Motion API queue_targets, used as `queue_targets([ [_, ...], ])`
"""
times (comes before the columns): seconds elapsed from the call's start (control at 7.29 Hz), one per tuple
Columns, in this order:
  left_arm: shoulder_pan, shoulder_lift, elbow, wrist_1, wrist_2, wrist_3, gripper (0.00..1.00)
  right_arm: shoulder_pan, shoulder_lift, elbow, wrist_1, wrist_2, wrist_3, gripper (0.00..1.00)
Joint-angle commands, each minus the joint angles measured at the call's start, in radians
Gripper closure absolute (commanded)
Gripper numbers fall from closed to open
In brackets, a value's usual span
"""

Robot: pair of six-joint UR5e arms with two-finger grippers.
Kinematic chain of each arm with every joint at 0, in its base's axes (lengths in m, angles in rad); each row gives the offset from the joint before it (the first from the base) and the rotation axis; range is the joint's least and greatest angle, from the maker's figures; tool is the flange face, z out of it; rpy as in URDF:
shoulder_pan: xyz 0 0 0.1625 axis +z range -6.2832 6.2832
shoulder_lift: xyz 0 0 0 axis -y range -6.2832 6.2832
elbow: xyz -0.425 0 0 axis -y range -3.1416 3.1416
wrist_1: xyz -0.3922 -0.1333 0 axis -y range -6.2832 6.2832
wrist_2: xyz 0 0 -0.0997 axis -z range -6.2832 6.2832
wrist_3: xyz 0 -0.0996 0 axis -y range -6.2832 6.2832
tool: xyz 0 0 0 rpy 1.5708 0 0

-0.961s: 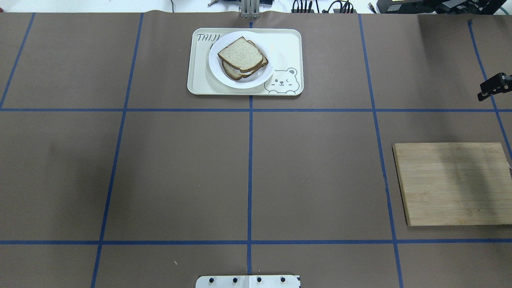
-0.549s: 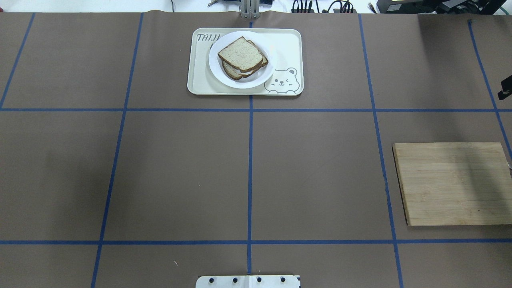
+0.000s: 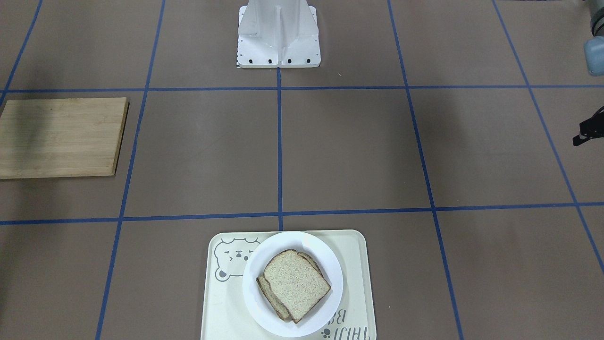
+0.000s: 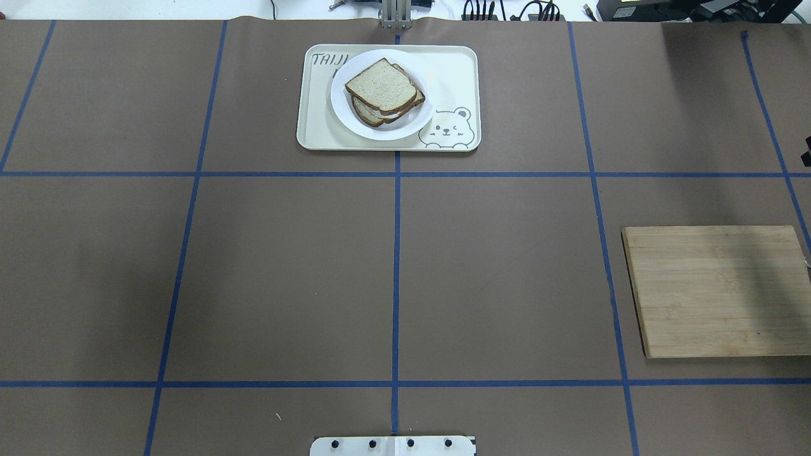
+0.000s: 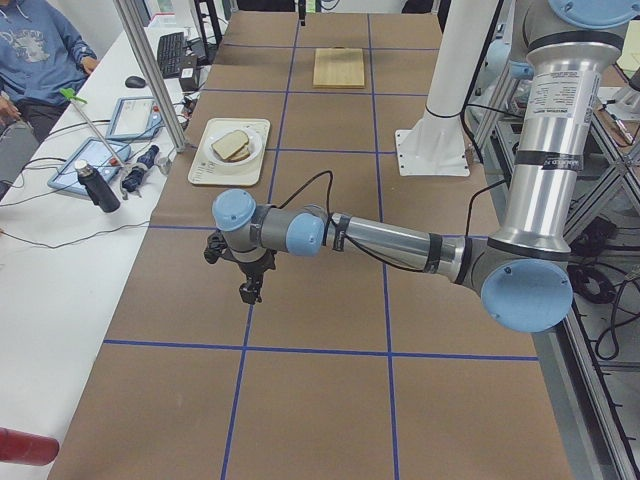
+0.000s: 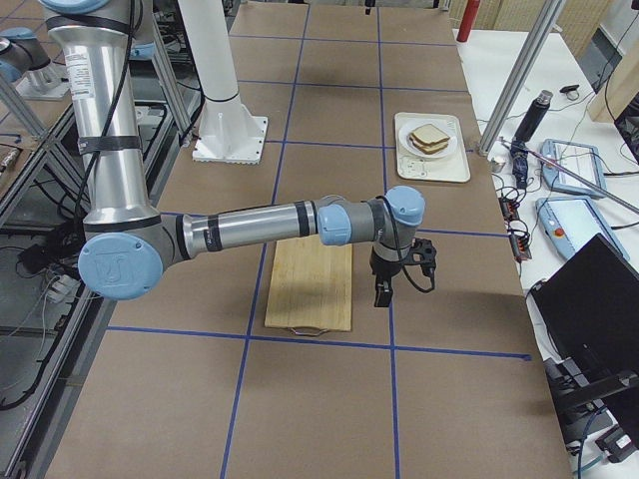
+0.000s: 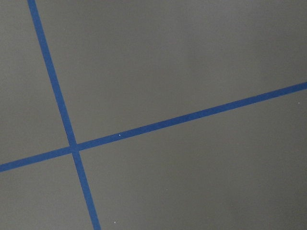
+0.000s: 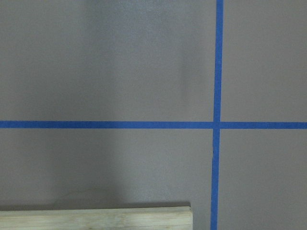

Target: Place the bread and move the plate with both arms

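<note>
The plain bread slice (image 4: 382, 85) lies on top of another slice on the white plate (image 4: 405, 128), which sits on the cream bear tray (image 4: 456, 69) at the far middle of the table. In the front view the bread (image 3: 296, 284) and plate (image 3: 250, 288) are at the bottom. My left gripper (image 5: 250, 290) hangs over bare table far to the left of the tray; only a black part of it shows at the front view's right edge (image 3: 586, 131). My right gripper (image 6: 384, 291) hangs beside the wooden board's far side; a sliver shows at the overhead view's right edge (image 4: 806, 152). I cannot tell whether either is open or shut.
A wooden cutting board (image 4: 716, 291) lies at the right, with nothing on it. The white fixed stand (image 3: 278, 33) is at the near middle edge. Blue tape lines cross the brown table cover. Operators' gear lies beyond the table's far edge (image 5: 110, 160).
My right gripper has moved further right, almost out of the overhead view. The bread, plate and tray have not moved.
</note>
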Motion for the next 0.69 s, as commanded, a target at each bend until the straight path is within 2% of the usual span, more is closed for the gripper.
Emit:
queue_targets([
  [0.0,-0.001,-0.002,0.002,0.004,0.003,-0.01,0.02,-0.001,0.006,-0.003,0.006,0.004,0.006,0.0],
  [0.14,-0.005,-0.001,-0.001,0.004,0.004,-0.012,0.02,-0.003,0.011,-0.002,0.009,0.007,0.007,0.0],
  [0.41,-0.009,-0.001,-0.001,0.004,0.088,-0.012,0.02,-0.001,0.005,-0.002,0.012,0.005,0.007,0.0],
  [0.55,-0.009,0.001,-0.003,0.001,0.084,-0.012,0.02,-0.001,0.005,0.001,0.012,0.01,0.009,0.0],
])
